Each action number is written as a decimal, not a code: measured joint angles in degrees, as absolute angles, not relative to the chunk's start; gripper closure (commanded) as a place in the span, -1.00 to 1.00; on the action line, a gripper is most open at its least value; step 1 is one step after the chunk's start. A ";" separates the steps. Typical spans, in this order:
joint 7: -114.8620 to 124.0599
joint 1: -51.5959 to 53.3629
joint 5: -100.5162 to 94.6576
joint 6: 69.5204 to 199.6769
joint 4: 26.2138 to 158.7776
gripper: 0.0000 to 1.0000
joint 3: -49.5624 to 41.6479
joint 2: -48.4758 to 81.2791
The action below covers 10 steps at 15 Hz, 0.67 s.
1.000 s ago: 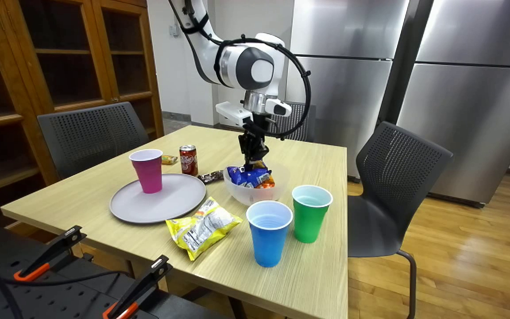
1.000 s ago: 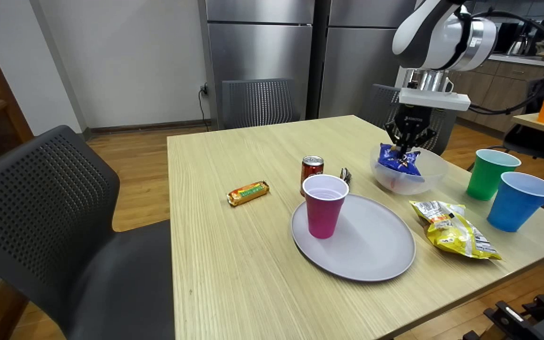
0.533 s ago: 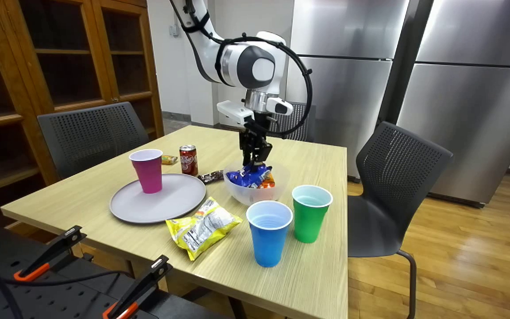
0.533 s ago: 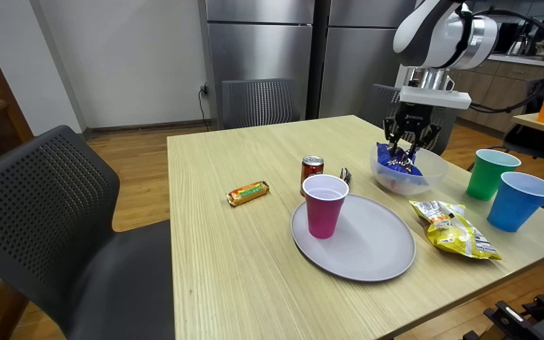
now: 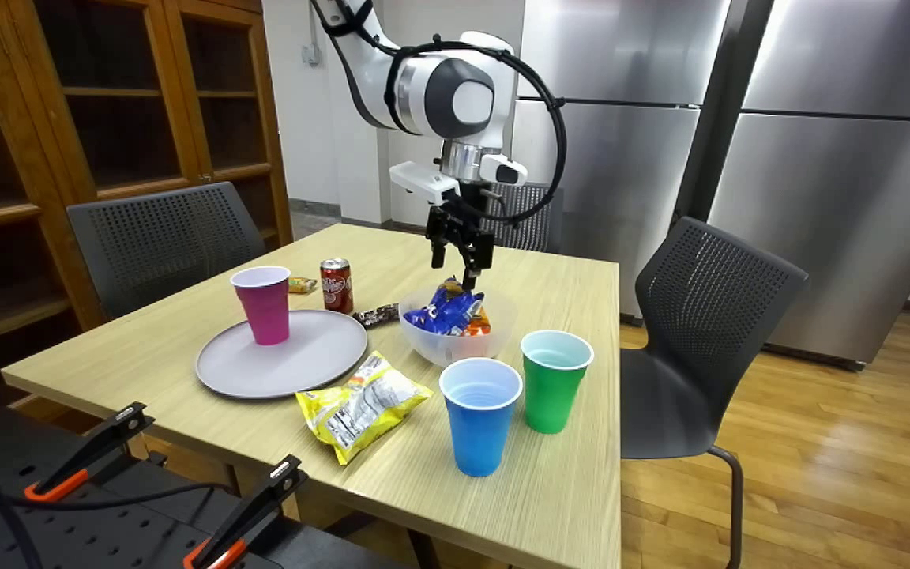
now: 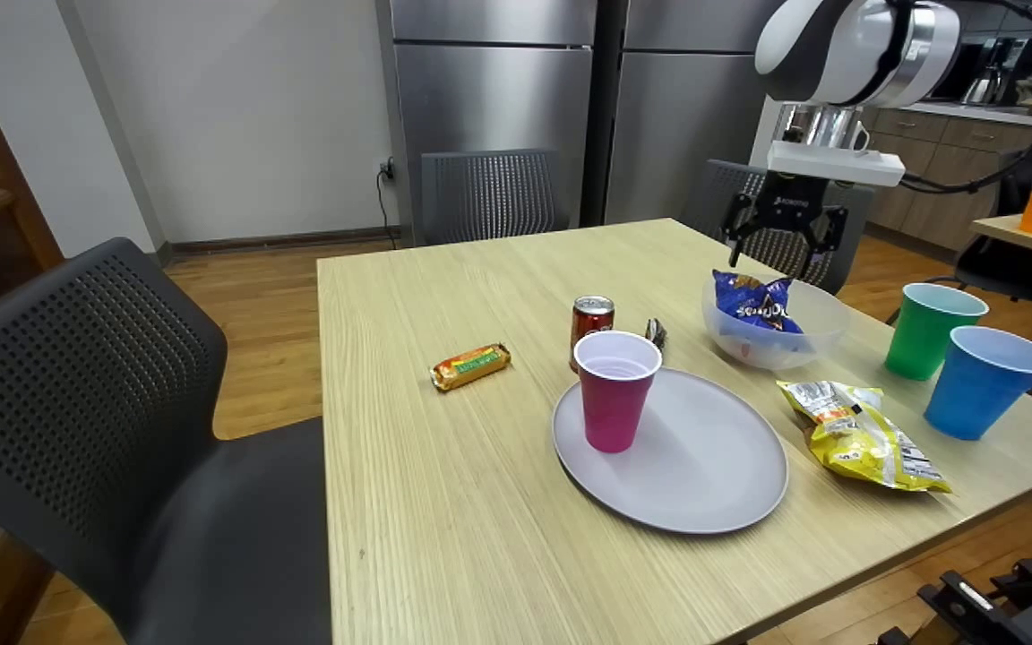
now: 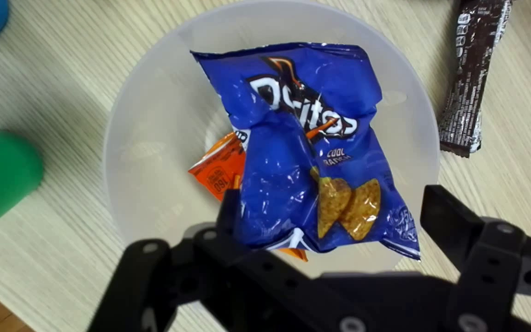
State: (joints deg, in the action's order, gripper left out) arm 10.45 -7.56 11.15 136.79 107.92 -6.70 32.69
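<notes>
My gripper (image 5: 453, 269) hangs above the white translucent bowl (image 5: 449, 348), its jaws spread wide with nothing between them. In the bowl lies a blue Doritos bag (image 6: 756, 302), crumpled and leaning against the bowl's wall. The wrist view shows this blue bag (image 7: 288, 138) face up below the fingers (image 7: 450, 226), apart from them as far as both exterior views show. An orange bag (image 7: 221, 169) is partly hidden beneath the blue one. On the table beside the bowl is a dark-wrapped bar (image 7: 473, 78).
A blue cup (image 5: 480, 427) and a green cup (image 5: 551, 391) stand near the bowl. The yellow bag (image 6: 865, 439) lies by the grey plate (image 6: 704, 475), which bears a magenta cup (image 6: 614, 403). Behind are a soda can (image 6: 589, 315) and a gold-wrapped bar (image 6: 470, 367).
A second ago my gripper was shut on the blue bag in the bowl. Its jaws have spread, letting go of the bag, and the arm has risen while the bag stays in the bowl.
</notes>
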 measured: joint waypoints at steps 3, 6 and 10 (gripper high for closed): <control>8.34 -7.59 11.15 136.89 109.57 -1.00 -6.70 31.01; 6.05 -7.59 10.92 137.11 112.52 -1.00 -6.70 28.93; 2.79 -7.50 9.61 137.26 117.48 -1.00 -6.62 25.93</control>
